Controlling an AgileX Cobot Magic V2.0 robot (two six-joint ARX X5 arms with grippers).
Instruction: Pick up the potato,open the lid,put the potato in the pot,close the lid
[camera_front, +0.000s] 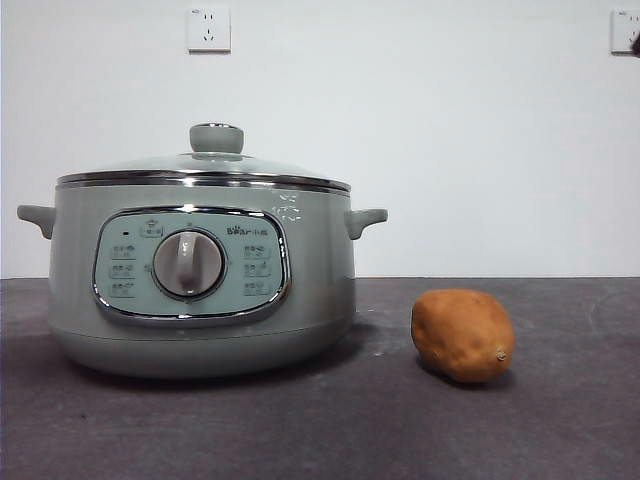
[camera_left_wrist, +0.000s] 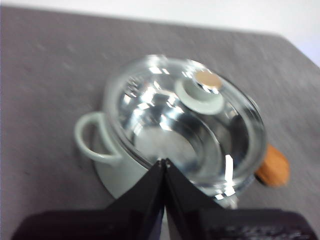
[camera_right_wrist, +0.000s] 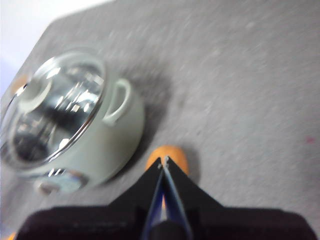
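The sage-green pot (camera_front: 200, 290) stands left of centre on the dark table, control panel and dial facing the front camera. The glass lid (camera_front: 205, 168) with its green knob (camera_front: 216, 137) sits closed on it. The orange-brown potato (camera_front: 462, 335) lies on the table to the pot's right, apart from it. My left gripper (camera_left_wrist: 164, 161) is shut and empty, high off to the side of the pot (camera_left_wrist: 115, 170) and lid (camera_left_wrist: 185, 125). My right gripper (camera_right_wrist: 163, 161) is shut and empty, high to the right of the potato (camera_right_wrist: 172, 156), with the pot (camera_right_wrist: 100, 145) beside it.
The dark grey table (camera_front: 560, 420) runs to a white wall with two sockets (camera_front: 208, 29). A black arm tip (camera_front: 635, 42) shows at the top right corner of the front view.
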